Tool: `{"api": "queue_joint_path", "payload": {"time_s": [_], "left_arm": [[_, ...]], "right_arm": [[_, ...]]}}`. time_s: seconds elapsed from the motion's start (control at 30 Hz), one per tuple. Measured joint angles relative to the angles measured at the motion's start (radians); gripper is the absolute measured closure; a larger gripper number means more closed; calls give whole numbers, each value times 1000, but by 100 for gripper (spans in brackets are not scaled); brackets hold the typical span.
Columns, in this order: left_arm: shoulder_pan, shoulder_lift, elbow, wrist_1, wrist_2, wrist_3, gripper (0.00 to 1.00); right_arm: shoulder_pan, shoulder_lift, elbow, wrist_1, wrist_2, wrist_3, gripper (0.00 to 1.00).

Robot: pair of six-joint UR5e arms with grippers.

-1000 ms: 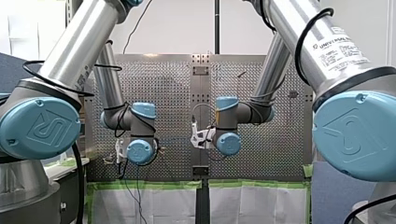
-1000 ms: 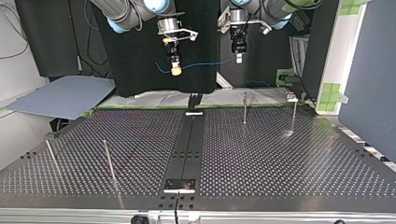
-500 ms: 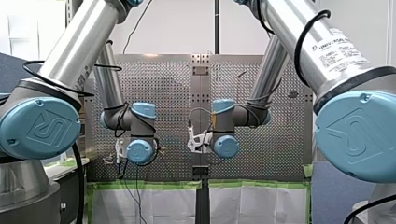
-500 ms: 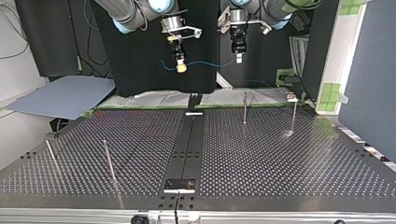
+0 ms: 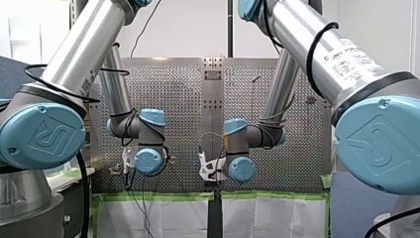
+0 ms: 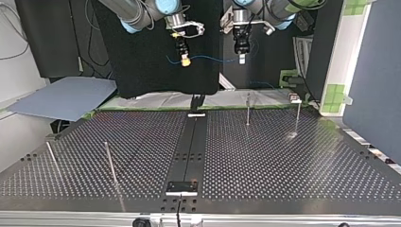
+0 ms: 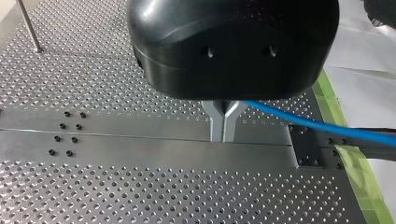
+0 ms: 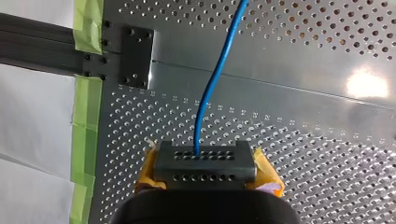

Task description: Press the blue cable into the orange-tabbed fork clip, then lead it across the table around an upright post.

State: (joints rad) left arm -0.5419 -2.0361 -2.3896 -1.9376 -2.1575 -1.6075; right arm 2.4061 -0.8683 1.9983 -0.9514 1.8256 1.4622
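My right pincer has its yellow pads pressed onto the blue cable, which comes out between them and runs ahead over the perforated counter. The metal fingers of my left pincer are pressed together, and the cable leaves them sideways, so I judge they pinch it too.

Over the last second my right pincer has moved toward the top view's right and risen in that view, closing on my left pincer, which has kept its place. The stretch of cable between them is now shorter and hangs almost level, with a short free tail beyond the right pincer.

Both pincers hold the cable in the air by the counter's taped edge, touching nothing. The upright posts stand well apart from it, and I cannot make out the orange-tabbed fork clip. By my judgement the cable is only being gathered and positioned. The pressing-in has not begun.

Further back, the label on my right arm reads "UNIVERSAL ROBOTS", with its finer lines too small. The blue joint cap bears a raised UR mark.
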Motion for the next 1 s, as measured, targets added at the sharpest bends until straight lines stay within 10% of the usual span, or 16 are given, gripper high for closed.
{"api": "queue_joint_path", "payload": {"time_s": [0.23, 0.7, 1.0], "left_arm": [[18, 3, -18, 14, 18, 18, 100], [147, 126, -96, -60, 96, 27, 100], [197, 208, -68, -87, 107, 8, 100]], "right_arm": [[-5, -8, -6, 8, 3, 6, 100], [-18, -136, -41, 123, -26, 129, 100], [-37, -228, -42, 123, -64, 163, 100]]}}
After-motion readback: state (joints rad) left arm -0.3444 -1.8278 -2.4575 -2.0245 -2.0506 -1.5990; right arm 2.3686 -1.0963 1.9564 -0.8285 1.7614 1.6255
